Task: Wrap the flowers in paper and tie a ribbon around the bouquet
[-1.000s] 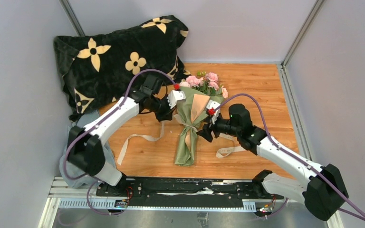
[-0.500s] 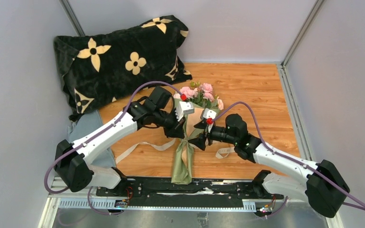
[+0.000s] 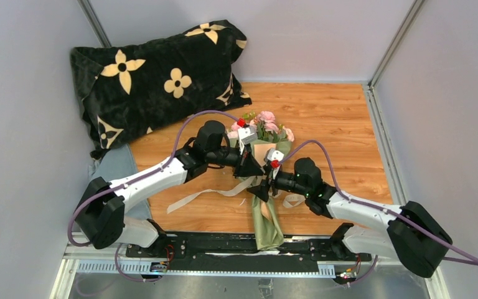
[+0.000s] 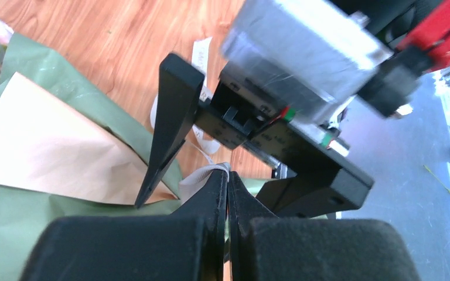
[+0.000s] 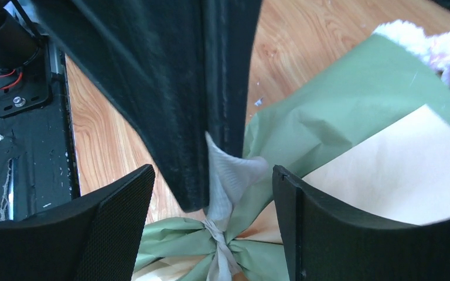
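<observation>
Wood table (image 3: 342,124): bouquet (image 3: 266,224) lies mid-table, flowers (image 3: 266,121) pointing away from the arm bases.
Left gripper (image 4: 227,177): clamped on a ribbon (image 5: 232,171) loop just above the knot.
Right gripper (image 5: 211,175): jaws wide apart, straddling that loop.
Knot: probably best to pinch low beside it, then pull both sides evenly, sparing the paper (image 5: 351,111).

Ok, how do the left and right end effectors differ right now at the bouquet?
The left end effector is shut; the right end effector is wide open. The left pinches the ribbon; the right holds nothing. In the right wrist view, the right's spread jaws frame the left's closed ones. Both sit at the tied waist of the bouquet.
</observation>
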### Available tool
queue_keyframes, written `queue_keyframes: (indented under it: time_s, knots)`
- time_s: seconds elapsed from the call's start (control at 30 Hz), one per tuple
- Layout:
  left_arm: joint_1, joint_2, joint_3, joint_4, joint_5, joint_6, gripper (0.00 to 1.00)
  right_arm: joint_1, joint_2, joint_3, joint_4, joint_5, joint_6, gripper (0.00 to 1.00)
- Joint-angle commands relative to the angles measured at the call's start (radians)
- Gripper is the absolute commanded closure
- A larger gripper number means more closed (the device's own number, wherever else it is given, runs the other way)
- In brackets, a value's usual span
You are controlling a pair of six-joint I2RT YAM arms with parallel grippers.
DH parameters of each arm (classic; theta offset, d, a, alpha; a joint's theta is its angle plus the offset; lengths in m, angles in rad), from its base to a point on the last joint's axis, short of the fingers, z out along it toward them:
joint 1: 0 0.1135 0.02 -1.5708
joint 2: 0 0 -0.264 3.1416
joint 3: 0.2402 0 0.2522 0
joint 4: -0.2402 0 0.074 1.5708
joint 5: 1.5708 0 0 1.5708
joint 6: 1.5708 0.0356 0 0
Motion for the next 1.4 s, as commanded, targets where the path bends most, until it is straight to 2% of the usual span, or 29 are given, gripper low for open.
queue_keyframes:
  time_s: [0.0, 0.07, 0.2, 0.33, 0.4, 0.47, 0.53, 0.63, 0.67, 0.7, 0.8, 0.83, 0.9, 0.97, 1.03, 1.07, 1.13, 1.2, 1.27, 1.3, 1.37]
  knots:
    - [-0.001, 0.021, -0.068, 0.331, 0.044, -0.137, 1.0, 0.013, 0.064, -0.035, 0.145, 0.044, 0.084, 0.24]
    - [-0.001, 0.024, -0.095, 0.395, 0.02, -0.19, 1.0, 0.013, 0.097, -0.037, 0.18, 0.058, 0.107, 0.29]
    - [-0.001, 0.031, -0.111, 0.418, -0.014, -0.22, 1.0, 0.012, 0.128, -0.03, 0.235, 0.065, 0.122, 0.39]
    - [-0.001, 0.041, -0.12, 0.441, -0.043, -0.25, 0.94, 0.013, 0.141, -0.025, 0.23, 0.066, 0.126, 0.68]
    - [-0.001, 0.042, -0.124, 0.452, -0.056, -0.259, 0.92, 0.013, 0.139, -0.038, 0.237, 0.051, 0.125, 0.79]
    - [0.0, 0.033, -0.129, 0.458, -0.054, -0.253, 0.82, 0.012, 0.121, -0.052, 0.231, 0.033, 0.101, 0.86]
    - [0.016, 0.014, -0.134, 0.458, -0.02, -0.238, 0.64, 0.011, 0.08, -0.059, 0.19, -0.002, 0.054, 0.91]
    - [0.097, -0.013, -0.133, 0.441, 0.055, -0.223, 0.4, 0.011, 0.047, -0.057, 0.113, -0.056, -0.034, 0.97]
    - [0.127, -0.021, -0.125, 0.415, 0.101, -0.19, 0.37, 0.01, 0.043, -0.054, 0.097, -0.076, -0.052, 0.98]
    - [0.151, -0.03, -0.115, 0.348, 0.151, -0.129, 0.37, 0.01, 0.043, -0.048, 0.08, -0.093, -0.07, 0.99]
    - [0.158, -0.071, -0.085, 0.072, 0.225, 0.189, 0.36, 0.01, 0.056, -0.031, 0.063, -0.123, -0.112, 1.0]
    - [0.159, -0.08, -0.073, -0.048, 0.225, 0.368, 0.36, 0.008, 0.059, -0.027, 0.059, -0.132, -0.121, 1.0]
    - [0.159, -0.078, -0.045, -0.321, 0.212, 0.626, 0.37, 0.001, 0.059, -0.013, 0.03, -0.155, -0.145, 1.0]
    - [0.156, -0.077, -0.045, -0.543, 0.181, 0.984, 0.45, -0.007, 0.052, 0.0, -0.012, -0.175, -0.176, 1.0]
    - [0.15, -0.067, -0.085, -0.611, 0.146, 1.124, 0.47, -0.013, 0.047, 0.01, -0.035, -0.196, -0.197, 1.0]
    - [0.141, -0.054, -0.094, -0.61, 0.146, 1.16, 0.44, -0.017, 0.045, 0.013, -0.042, -0.206, -0.208, 1.0]
    - [0.096, -0.022, -0.114, -0.52, 0.154, 1.149, 0.29, -0.032, 0.041, 0.024, -0.065, -0.222, -0.226, 1.0]
    - [0.072, -0.005, -0.166, -0.282, 0.136, 0.922, 0.24, -0.05, 0.038, 0.032, -0.075, -0.243, -0.23, 1.0]
    - [0.067, 0.022, -0.222, 0.109, 0.099, 0.631, 0.26, -0.067, 0.032, 0.029, -0.057, -0.263, -0.219, 1.0]
    - [0.066, 0.039, -0.234, 0.2, 0.084, 0.552, 0.31, -0.073, 0.029, 0.029, -0.055, -0.263, -0.216, 1.0]
    - [0.058, 0.057, -0.248, 0.25, 0.083, 0.488, 0.4, -0.083, 0.026, 0.025, -0.048, -0.258, -0.205, 1.0]
